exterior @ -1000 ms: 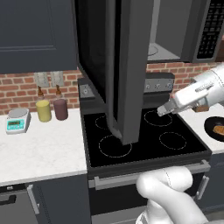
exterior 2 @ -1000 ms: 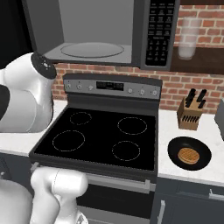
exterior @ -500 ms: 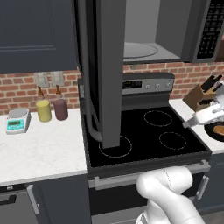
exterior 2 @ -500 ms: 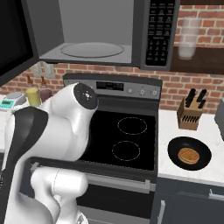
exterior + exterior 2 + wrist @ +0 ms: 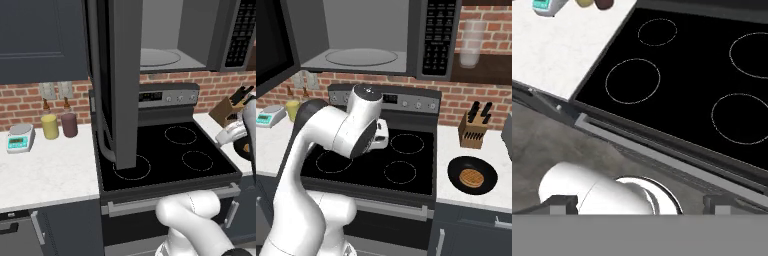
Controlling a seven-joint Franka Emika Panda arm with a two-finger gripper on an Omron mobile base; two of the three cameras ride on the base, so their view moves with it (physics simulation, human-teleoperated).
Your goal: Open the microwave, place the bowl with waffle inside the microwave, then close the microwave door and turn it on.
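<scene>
Jaws of gripper (image 5: 639, 205) wide apart, empty; microwave door (image 5: 117, 80) open at upper left; next step, judged: reach bowl with waffle (image 5: 472, 176) at lower right.

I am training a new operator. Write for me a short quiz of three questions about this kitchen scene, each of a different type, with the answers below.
1. True or false: the microwave door stands open.
2. Where does the bowl with waffle sit? A) inside the microwave B) on the counter right of the stove C) on a burner
3. Fill in: beside the bowl, against the brick wall, stands a wooden ____ block.

Key
1. True; the pale interior and turntable are exposed.
2. B
3. knife
</scene>
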